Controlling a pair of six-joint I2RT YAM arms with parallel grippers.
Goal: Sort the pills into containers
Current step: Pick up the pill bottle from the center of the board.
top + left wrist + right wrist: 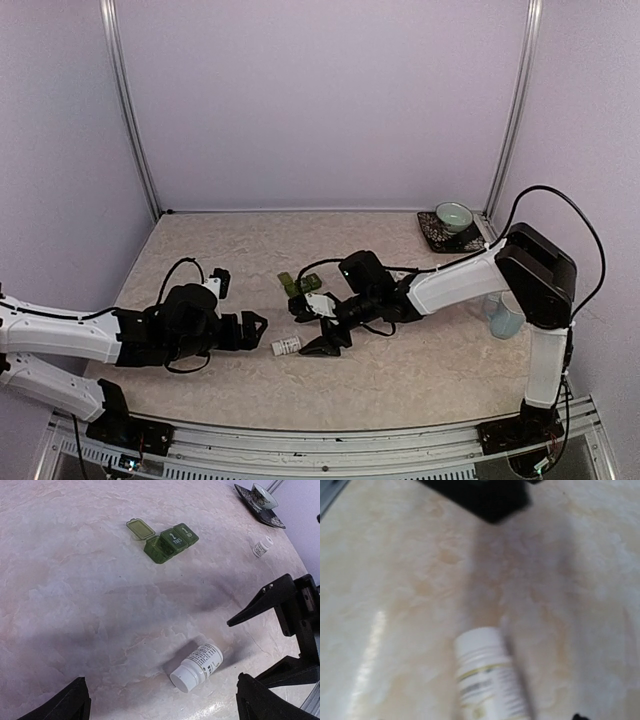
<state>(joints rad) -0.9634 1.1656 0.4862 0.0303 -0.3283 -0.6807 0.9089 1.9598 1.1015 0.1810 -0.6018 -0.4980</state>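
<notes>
The white pill bottle (197,665) lies on its side on the marbled table (420,370), cap end toward the left gripper (258,330), and serves as the reference for this report. The left gripper sits low just beside the bottle on the robot's left, fingers spread wide with nothing between them. The right gripper (315,337) sits just beside the bottle on the opposite side, also low. Its fingers are parted and released, and the bottle lies outside the gap, not held. The right wrist view is blurred and confirms only that the bottle lies below that camera. The container strip (162,542) lies flat on the table beyond the bottle, toward the back wall, near it but apart. One end compartment has its lid flipped open and the other two lids are down, each with a white marking. The contents of the open compartment cannot be made out. A second bottle (262,546), small and white, stands upright farther beyond. Well apart from the reference bottle, at the far right corner, a green bowl (453,215) sits on a dark saucer (440,238). A pale blue mug (505,320) stands well to the right.
</notes>
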